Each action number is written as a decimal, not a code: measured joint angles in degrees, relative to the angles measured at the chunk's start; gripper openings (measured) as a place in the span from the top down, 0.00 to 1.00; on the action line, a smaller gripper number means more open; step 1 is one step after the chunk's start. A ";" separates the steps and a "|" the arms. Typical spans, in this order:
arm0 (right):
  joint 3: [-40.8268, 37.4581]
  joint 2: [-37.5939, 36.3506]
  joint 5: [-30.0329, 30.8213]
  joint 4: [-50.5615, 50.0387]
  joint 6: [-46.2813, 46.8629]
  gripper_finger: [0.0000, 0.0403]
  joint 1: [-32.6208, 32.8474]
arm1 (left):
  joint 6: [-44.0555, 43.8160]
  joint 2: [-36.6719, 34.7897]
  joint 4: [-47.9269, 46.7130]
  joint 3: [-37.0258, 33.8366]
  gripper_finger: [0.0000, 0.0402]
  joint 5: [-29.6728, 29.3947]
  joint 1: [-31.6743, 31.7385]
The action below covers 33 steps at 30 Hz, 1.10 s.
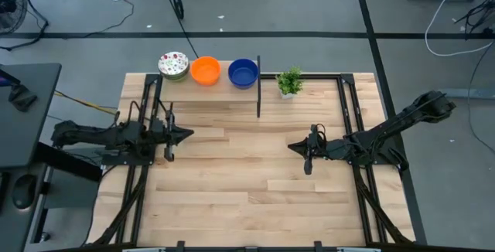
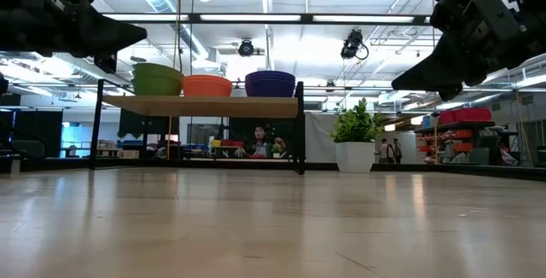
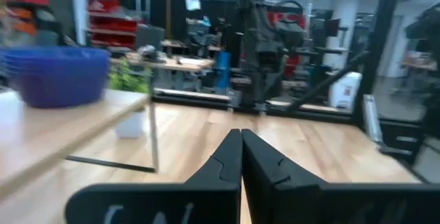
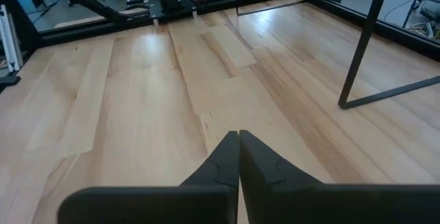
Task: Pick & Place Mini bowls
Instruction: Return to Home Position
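Wooden table (image 1: 232, 178) with a black frame, both arms over it, nothing lying on the open middle

Left arm (image 1: 100, 137) comes in from the left edge, right arm (image 1: 387, 132) from the right edge, both reaching in toward the centre and well apart from each other

Low shelf (image 2: 205, 106) stands at the far edge, left of centre, a wooden plank on thin black legs

Small green potted plant (image 1: 290, 82) sits on the table just right of the shelf, also at the far edge

All mini bowls in sight are on the shelf in three stacks in a row: white patterned stack (image 1: 173, 65) at the left end, orange stack (image 1: 205, 70) in the middle, blue stack (image 1: 243, 73) at the right end; stacks sit close side by side, number per stack can't be read

Left gripper (image 1: 186, 134) hangs above the table just near-side of the shelf's left end, jaws together, holding nothing

Right gripper (image 1: 292, 145) hangs above the right half of the table, well clear of shelf and plant, jaws pressed together, nothing between them
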 joint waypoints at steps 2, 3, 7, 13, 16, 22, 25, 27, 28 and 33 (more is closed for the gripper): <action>0.01 -0.02 0.00 0.00 -0.02 0.97 0.00 | 0.91 -0.21 0.08 0.00 0.99 1.55 2.09; 0.01 -0.01 0.00 0.00 -0.02 0.97 0.00 | 1.07 -0.20 -0.16 0.00 0.99 3.47 3.34; 0.01 -0.01 -0.02 -0.17 -0.02 0.97 0.00 | 0.76 -0.22 -0.31 0.00 0.99 5.99 8.15; 0.01 -0.02 -0.07 -1.98 1.03 0.97 0.00 | 2.73 -4.05 -2.78 -0.02 1.00 3.87 7.94; 0.01 -0.02 -0.56 -3.27 3.41 0.97 0.13 | 2.77 -6.68 -7.00 0.00 1.00 3.60 7.30; -0.83 0.01 -0.63 -3.01 4.51 0.97 0.90 | 3.47 -6.76 -8.09 0.22 0.99 5.10 6.81; -2.13 0.00 -0.55 -0.45 4.53 0.97 0.90 | 3.85 -6.76 -8.23 0.00 0.99 5.05 6.82; -3.63 0.02 -0.50 2.78 4.39 0.97 0.90 | 3.84 -6.60 -8.50 0.00 0.99 4.96 6.83; -4.27 0.00 -0.48 4.61 4.27 0.97 0.88 | 3.81 -6.42 -8.38 0.00 0.99 4.95 6.83; -8.03 -1.77 -2.99 15.01 -0.48 0.98 -0.43 | 1.82 -6.43 -8.58 -0.04 0.98 4.93 6.83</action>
